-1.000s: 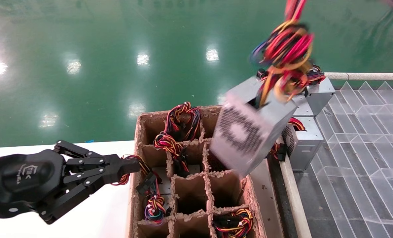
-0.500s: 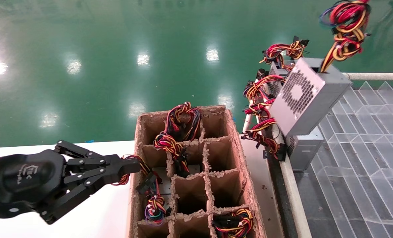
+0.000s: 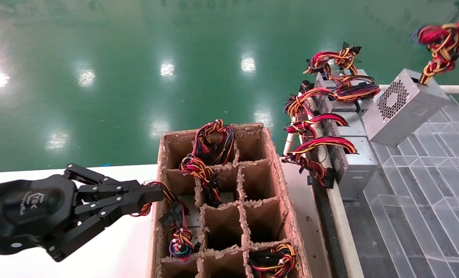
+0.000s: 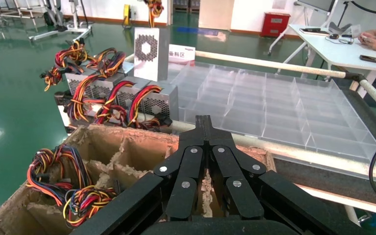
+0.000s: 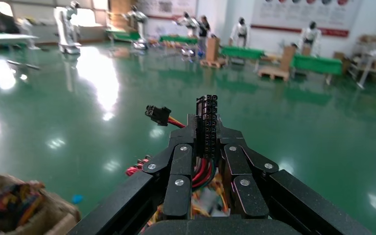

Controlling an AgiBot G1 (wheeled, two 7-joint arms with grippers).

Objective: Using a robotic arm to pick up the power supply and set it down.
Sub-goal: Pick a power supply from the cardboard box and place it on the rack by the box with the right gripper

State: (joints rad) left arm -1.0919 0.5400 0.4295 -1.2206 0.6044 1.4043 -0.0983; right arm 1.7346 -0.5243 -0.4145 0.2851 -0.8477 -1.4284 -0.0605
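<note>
Silver-grey rectangular metal power supply [image 3: 407,106], hanging tilted in the air by its bundle of red, yellow and black wires [image 3: 439,44], perforated vent side with a round fan grille turned toward the carton side. Held above the clear plastic divided tray [image 3: 418,185], just beside the row of identical silver-grey supplies [image 3: 349,154]. In the right wrist view, wires and a black connector [image 5: 206,125] pinched between the black two-fingered right gripper [image 5: 206,147].

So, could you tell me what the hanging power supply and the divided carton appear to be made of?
The power supply, hanging by its wires from the right end effector, looks like matte grey sheet metal with a perforated vent. The carton looks like raw brown cardboard with frayed, fibrous edges.
</note>
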